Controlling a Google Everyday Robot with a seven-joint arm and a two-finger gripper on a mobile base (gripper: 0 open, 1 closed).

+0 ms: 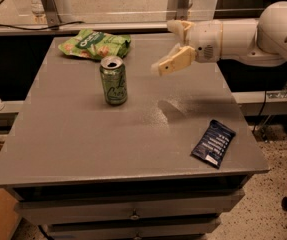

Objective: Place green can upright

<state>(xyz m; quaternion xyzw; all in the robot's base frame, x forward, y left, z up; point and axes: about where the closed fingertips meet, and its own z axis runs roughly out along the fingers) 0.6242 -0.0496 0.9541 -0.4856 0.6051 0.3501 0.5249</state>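
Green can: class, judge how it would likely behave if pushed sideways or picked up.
The can stands upright, tall on a narrow base, so a high push would probably tip it. Its top looks opened, so it may be light and dent under a hard squeeze. Its glossy side might slip. The gripper hangs open beside it, not touching.
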